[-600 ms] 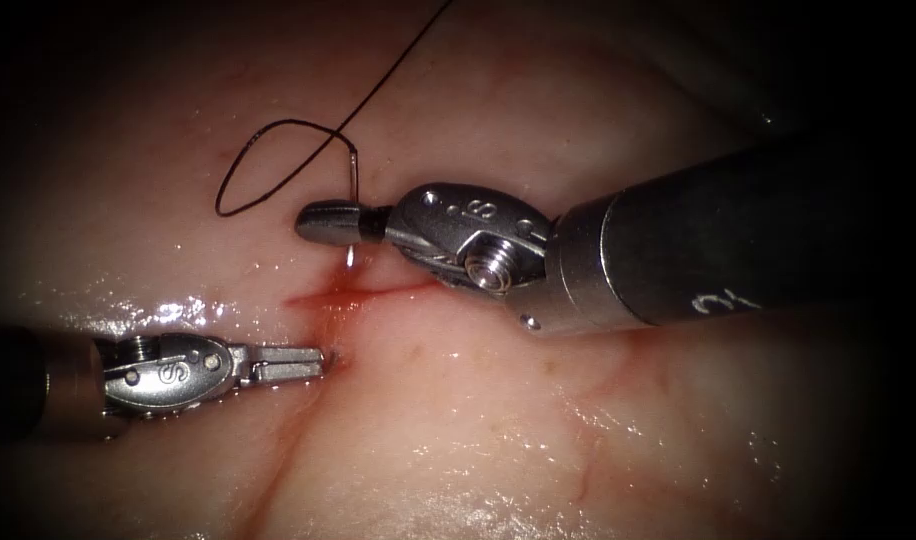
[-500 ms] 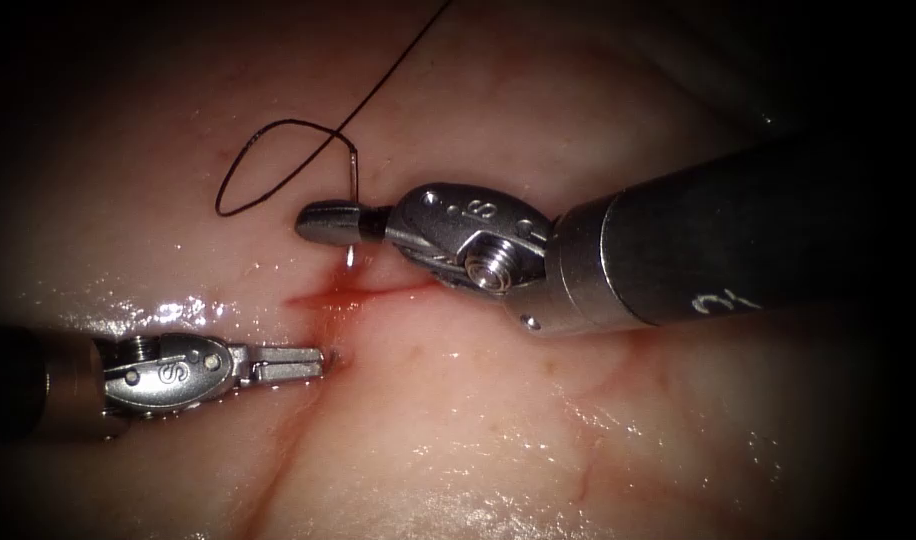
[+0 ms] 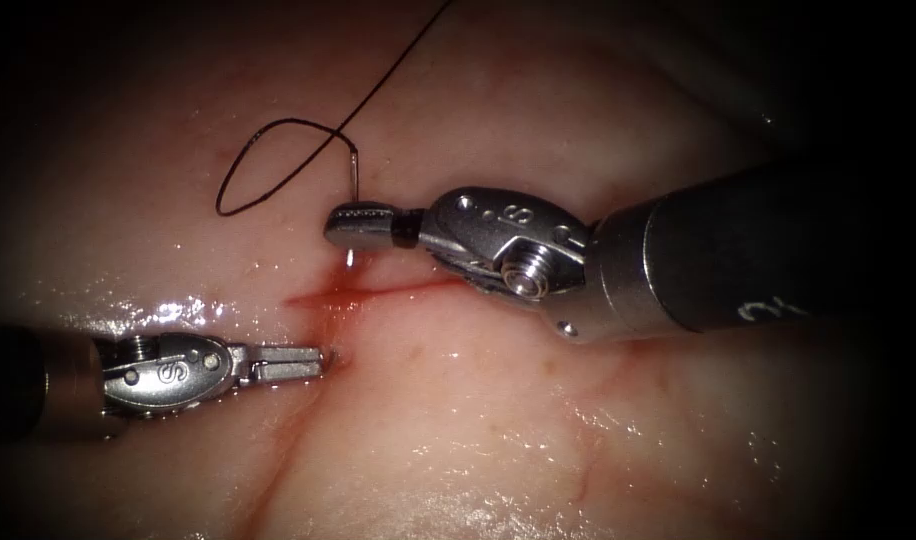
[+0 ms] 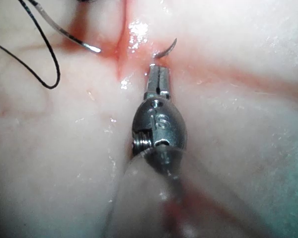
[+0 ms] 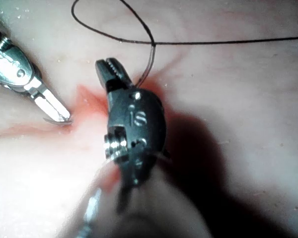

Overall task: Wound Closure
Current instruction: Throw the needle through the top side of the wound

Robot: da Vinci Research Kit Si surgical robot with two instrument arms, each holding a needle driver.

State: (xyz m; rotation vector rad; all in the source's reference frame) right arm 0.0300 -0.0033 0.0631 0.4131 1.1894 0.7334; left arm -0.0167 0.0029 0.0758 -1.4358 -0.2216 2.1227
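The curved needle (image 3: 353, 180) stands in the tissue (image 3: 498, 420) just beyond the left end of the red cut (image 3: 378, 292). Its tail sticks up with the black thread (image 3: 268, 165) looping off it. Its tip (image 4: 166, 48) pokes out of the tissue on the near side of the cut. My right tool (image 3: 358, 225) lies across the needle's shaft with its jaws slightly open and their teeth showing (image 5: 109, 67); it holds nothing. My left tool (image 3: 313, 362) rests shut and holding nothing on the tissue, its jaws (image 4: 157, 74) just short of the needle tip.
Red fluid (image 3: 323, 300) pools at the left end of the cut and runs in a faint line down toward the near left (image 3: 278, 470). The thread leads away past the far edge of the endoscope view (image 3: 428, 25). The tissue glistens wet near the left tool (image 3: 158, 310).
My right tool has let go of the needle's shaft and drawn back to the right; its jaw teeth now show. The needle, thread and left tool have stayed put.
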